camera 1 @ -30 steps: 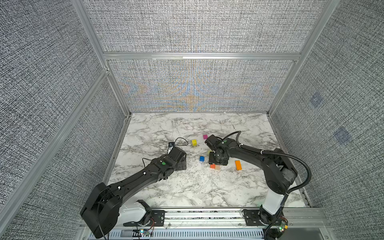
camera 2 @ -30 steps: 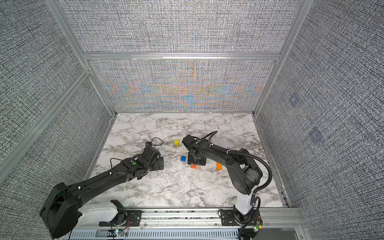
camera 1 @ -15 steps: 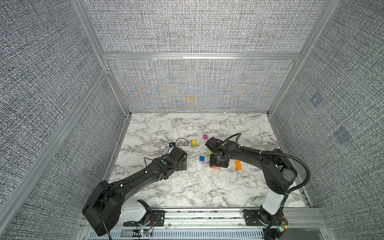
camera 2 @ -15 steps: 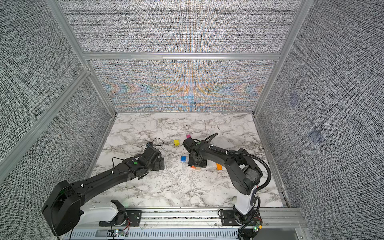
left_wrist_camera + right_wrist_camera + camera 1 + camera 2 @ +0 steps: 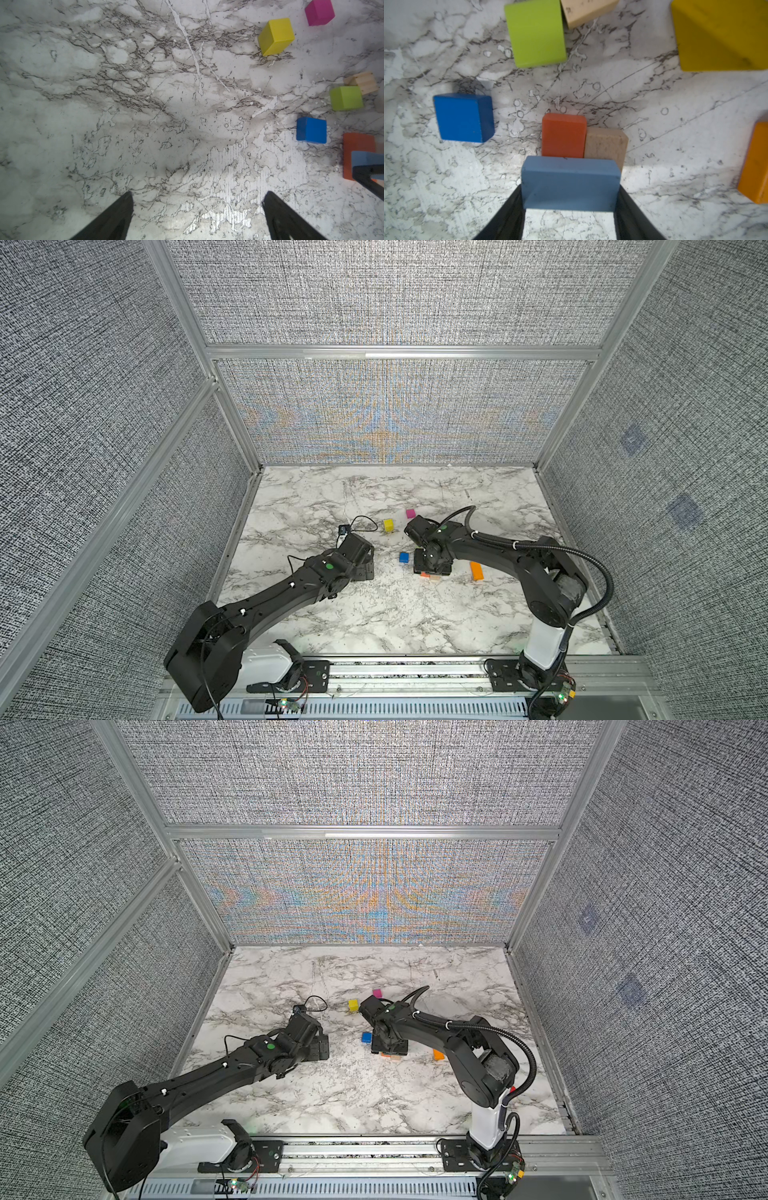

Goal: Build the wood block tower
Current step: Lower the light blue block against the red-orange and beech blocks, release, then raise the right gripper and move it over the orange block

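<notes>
Tower status: base layer only. It consists of a red-orange brick and a tan brick lying flat, side by side and touching along their long faces. The base sits near the middle of the table, a little toward its right edge.

Step in hand: placing the second layer. The right claw is clamped on a light blue brick, one finger on each short end. The brick is turned crosswise over the near ends of both base bricks. The wrist views do not show whether it already rests on them or hangs just above.

The left claw has its jaws spread wide with nothing between them. It hangs over bare table to the left of the base, clear of it.

Loose blocks:
- Blue cube: near the base, on its left.
- Green cube and a second tan block: next to each other, toward the back edge.
- Yellow cube and pink cube: further back.
- Orange brick: toward the right edge.

Next move, as judged: seat the light blue brick level across both base bricks, bridging the seam with even overhang. Release by spreading the jaws only, then withdraw straight up. The base bricks appear unfixed, so any sideways drag would likely part them.
</notes>
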### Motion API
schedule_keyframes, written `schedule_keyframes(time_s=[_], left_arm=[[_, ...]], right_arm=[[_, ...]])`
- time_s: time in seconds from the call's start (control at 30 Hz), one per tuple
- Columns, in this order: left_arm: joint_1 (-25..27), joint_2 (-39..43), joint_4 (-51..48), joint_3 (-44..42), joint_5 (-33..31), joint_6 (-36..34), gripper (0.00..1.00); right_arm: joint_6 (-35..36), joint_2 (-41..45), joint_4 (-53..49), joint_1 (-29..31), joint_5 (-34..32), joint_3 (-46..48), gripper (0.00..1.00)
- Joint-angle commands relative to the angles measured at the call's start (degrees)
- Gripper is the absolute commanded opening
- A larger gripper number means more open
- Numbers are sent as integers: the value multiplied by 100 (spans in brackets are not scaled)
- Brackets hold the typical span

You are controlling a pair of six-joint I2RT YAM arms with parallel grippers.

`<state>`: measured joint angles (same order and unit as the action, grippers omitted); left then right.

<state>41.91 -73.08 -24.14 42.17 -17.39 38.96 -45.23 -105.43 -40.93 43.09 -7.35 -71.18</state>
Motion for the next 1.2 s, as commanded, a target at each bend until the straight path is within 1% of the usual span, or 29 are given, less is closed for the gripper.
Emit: schedule_keyframes(time_s=[0.0,0.47,0.67,0.77,1.03,1.17], left_arm=[[-5,5,63,-19,25,-46,98],[-7,3,85,-10,95,-38,98],[-3,-34,36,36,130,-38,98],[-12,-32,24,36,122,-38,98],[-1,-12,-20,71,147,-64,98],[-8,33,-70,100,157,-86,98]], right_arm=[[-58,31,-158,28,-130,16,57],[-38,89,-258,51,-258,69,57],[-38,-24,-229,50,-249,78,59],[-29,-74,-216,54,-240,61,63],[21,-92,-248,64,-223,-1,77],[61,4,-285,68,-239,-2,80]])
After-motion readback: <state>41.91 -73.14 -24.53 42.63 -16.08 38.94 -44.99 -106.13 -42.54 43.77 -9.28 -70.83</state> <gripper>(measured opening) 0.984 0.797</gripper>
